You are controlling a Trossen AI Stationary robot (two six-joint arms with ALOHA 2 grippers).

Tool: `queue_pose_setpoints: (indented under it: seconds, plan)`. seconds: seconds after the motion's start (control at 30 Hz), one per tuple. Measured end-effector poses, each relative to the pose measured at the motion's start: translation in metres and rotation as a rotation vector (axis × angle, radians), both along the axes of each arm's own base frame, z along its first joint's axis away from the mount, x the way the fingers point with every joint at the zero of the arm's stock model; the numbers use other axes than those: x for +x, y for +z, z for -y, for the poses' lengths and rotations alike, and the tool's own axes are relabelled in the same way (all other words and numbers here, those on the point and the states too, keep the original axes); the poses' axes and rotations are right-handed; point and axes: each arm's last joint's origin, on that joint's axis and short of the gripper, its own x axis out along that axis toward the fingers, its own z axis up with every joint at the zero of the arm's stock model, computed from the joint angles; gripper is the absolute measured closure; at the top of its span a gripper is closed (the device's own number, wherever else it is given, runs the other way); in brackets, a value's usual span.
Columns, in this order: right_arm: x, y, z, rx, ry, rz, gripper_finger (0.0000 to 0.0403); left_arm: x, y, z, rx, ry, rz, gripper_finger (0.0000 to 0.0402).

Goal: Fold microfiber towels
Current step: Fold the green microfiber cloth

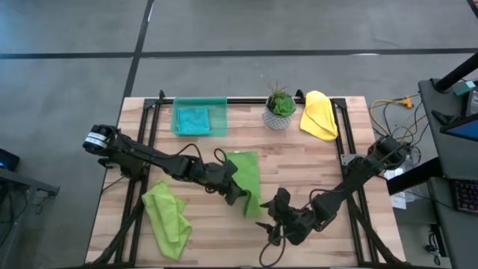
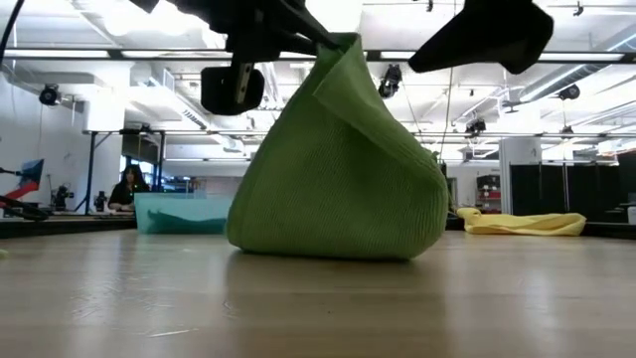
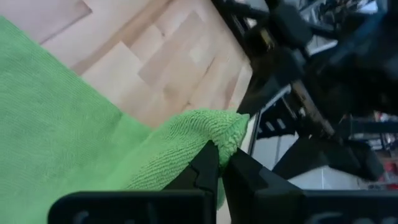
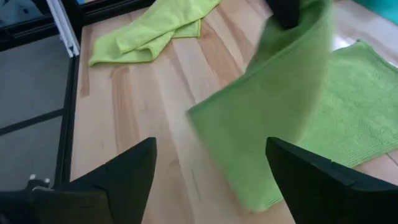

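Pinching a corner of the lime green towel (image 3: 186, 134) at the table's middle, the left gripper (image 1: 237, 190) is holding that corner raised, its fingers (image 3: 205, 167) pressed together on the cloth; in the low view the towel (image 2: 343, 169) is hanging from the pinch like a tent, its lower edge resting on the wooden table (image 1: 202, 243); the rest of it (image 1: 246, 170) is lying flat toward the table's centre. Just beside it, nearer the front edge, the right gripper (image 1: 275, 230) is hovering with its two fingers (image 4: 124, 171) spread wide, gripping nothing, the lifted cloth (image 4: 273, 112) hanging ahead of it. Off to the left front, the second lime green towel (image 1: 167, 218) is lying crumpled, well apart from the first. Farther back, the teal towel (image 1: 192, 118) is sitting inside the see-through green tray (image 1: 218, 104) at the far edge; the small potted plant (image 1: 280, 107) is standing beside that; the yellow towel (image 1: 320, 113) is lying bunched at the far right corner.
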Motion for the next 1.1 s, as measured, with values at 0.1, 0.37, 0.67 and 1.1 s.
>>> queue_pose_setpoints:
  seconds: [0.1,0.37,0.67,1.1]
  plan:
    - [-0.001,-0.001,0.000,-0.011,0.001,-0.009,0.0104,0.002,0.002,-0.006,-0.020,0.026,0.016,0.0401]
    - [0.000,-0.006,0.004,-0.108,-0.078,0.007,0.0112,0.007,0.002,-0.022,-0.105,0.100,0.132,0.0401]
    - [0.005,-0.021,0.008,-0.217,-0.133,-0.013,0.0128,0.000,-0.016,-0.033,-0.196,0.162,0.175,0.0401]
    - [0.019,0.010,-0.014,0.143,-0.197,0.090,0.0156,0.001,-0.016,-0.040,-0.194,0.178,0.213,0.0401]
